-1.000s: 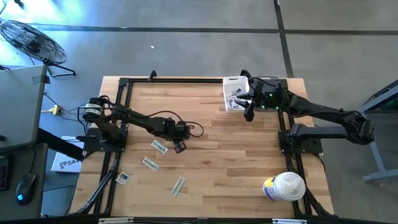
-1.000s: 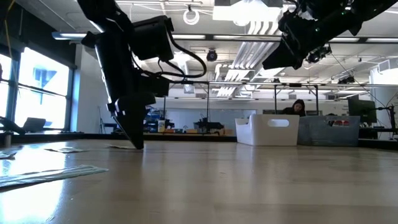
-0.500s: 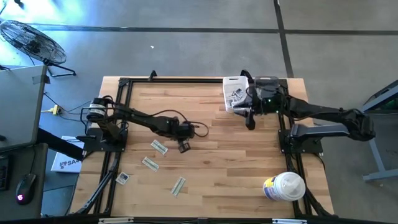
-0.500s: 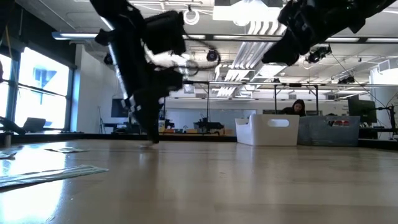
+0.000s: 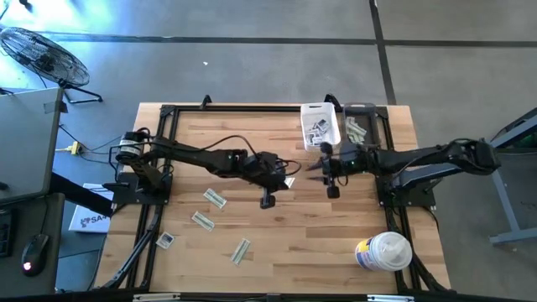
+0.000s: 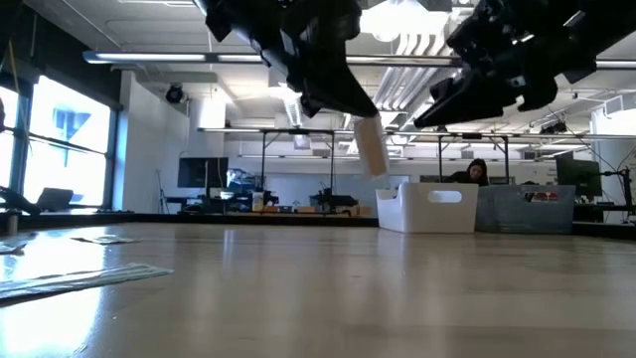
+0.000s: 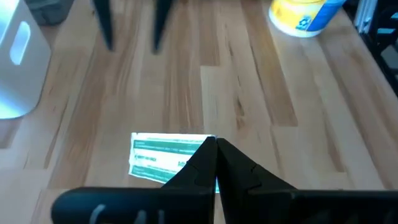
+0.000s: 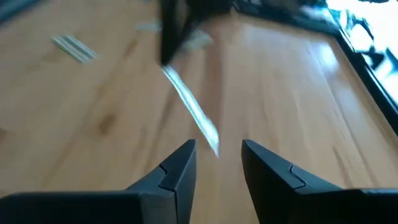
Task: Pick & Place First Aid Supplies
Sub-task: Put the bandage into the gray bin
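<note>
A white bin [image 5: 320, 127] stands at the table's [image 5: 294, 231] far edge, toward the right corner, with several small packets inside; beside it a second, darker tray [image 5: 358, 127] seems to hold pale strips, though this is hard to make out. The left end effector [image 5: 287, 180], above the table's middle, is clamped tight on a green-printed strip packet [image 7: 163, 158], held clear of the wood. The right end effector [image 5: 323, 166] faces it nearby, fingers spread and empty. Four packets [image 5: 215, 199] lie toward the near left corner.
</note>
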You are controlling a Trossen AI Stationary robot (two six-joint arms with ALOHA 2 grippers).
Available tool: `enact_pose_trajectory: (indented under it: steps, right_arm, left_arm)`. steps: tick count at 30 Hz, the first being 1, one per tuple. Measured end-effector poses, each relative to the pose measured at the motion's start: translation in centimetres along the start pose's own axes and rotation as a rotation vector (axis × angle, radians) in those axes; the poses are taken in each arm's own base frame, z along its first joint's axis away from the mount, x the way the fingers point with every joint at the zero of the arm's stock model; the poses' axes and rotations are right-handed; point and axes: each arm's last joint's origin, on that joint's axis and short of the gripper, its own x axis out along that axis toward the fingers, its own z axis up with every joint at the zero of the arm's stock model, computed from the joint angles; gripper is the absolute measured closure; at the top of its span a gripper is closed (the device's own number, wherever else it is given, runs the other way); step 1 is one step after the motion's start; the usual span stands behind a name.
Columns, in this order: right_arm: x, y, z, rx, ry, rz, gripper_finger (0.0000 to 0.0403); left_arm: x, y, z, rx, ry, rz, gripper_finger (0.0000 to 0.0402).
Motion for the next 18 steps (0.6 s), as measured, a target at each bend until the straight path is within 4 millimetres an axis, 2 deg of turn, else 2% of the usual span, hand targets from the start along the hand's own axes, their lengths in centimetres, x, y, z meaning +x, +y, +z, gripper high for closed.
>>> enact_pose_trajectory:
  steps: [4, 8, 13, 18]
  right_arm:
    - [1.2, 1.2, 1.1, -0.049, -0.075, 0.051, 0.0281]
    - [2.9, 2.0, 1.8, -0.094, -0.062, 0.087, 0.0281]
    - [4.5, 2.2, 1.8, -0.103, 0.000, 0.028, 0.0281]
    - [5.3, 2.2, 1.7, -0.104, 0.022, 0.008, 0.0283]
  left_arm:
    - [0.0, -0.1, 0.5, 0.003, -0.052, -0.011, 0.0401]
    - [-0.1, -0.1, 1.0, -0.006, -0.099, -0.014, 0.0401]
    - [-0.1, -0.1, 0.9, -0.045, -0.092, -0.016, 0.0401]
    - [-0.1, -0.1, 1.0, -0.046, -0.096, -0.017, 0.0401]
